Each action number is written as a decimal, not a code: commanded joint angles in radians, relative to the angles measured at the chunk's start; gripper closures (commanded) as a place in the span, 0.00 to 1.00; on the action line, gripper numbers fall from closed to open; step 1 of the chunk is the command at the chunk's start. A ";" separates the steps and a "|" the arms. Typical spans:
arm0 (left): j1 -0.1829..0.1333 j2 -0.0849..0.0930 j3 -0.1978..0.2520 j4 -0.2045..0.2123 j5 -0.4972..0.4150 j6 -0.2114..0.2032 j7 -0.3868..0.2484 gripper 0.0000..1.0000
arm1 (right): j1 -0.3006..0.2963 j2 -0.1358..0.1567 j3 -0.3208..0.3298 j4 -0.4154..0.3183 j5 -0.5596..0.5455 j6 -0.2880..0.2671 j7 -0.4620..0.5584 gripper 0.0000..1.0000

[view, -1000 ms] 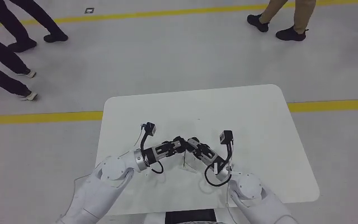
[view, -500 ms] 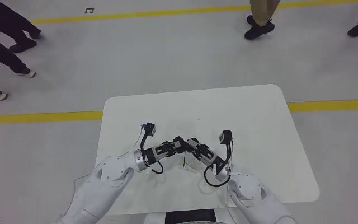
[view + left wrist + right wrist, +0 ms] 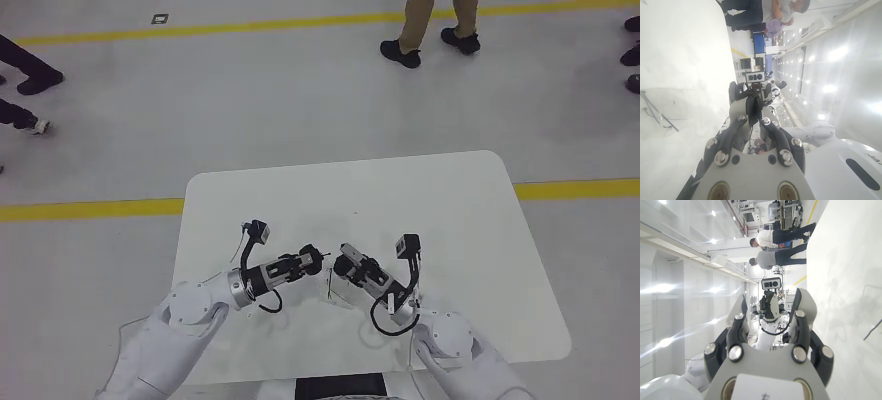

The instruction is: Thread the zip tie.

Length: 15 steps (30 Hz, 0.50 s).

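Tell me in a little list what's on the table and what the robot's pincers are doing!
Table: white, rounded corners
Zip ties: black, lying on the table
Left pincer: shut, facing the right one; cannot tell if it holds anything
Right pincer: open, nothing between its fingers
Gap: the two pincers are apart, not touching

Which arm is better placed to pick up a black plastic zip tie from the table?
Probably the right: the right gripper is open near the black plastic zip ties, while the left gripper is shut.
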 commanded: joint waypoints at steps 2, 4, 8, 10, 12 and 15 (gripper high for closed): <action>0.008 0.007 -0.022 0.009 -0.033 -0.011 -0.061 1.00 | 0.005 0.007 0.009 0.007 0.013 0.025 0.097 0.00; 0.005 0.013 -0.037 0.020 -0.054 -0.011 -0.135 1.00 | 0.006 0.008 0.013 0.007 0.012 0.028 0.101 0.00; 0.003 0.015 -0.040 0.022 -0.051 -0.011 -0.141 1.00 | 0.006 0.008 0.013 0.007 0.012 0.028 0.101 0.00; 0.003 0.015 -0.040 0.022 -0.051 -0.011 -0.141 1.00 | 0.006 0.008 0.013 0.007 0.012 0.028 0.101 0.00; 0.003 0.015 -0.040 0.022 -0.051 -0.011 -0.141 1.00 | 0.006 0.008 0.013 0.007 0.012 0.028 0.101 0.00; 0.002 0.014 -0.039 0.029 -0.053 0.000 -0.129 1.00 | 0.008 0.008 0.009 0.008 0.014 0.033 0.110 0.00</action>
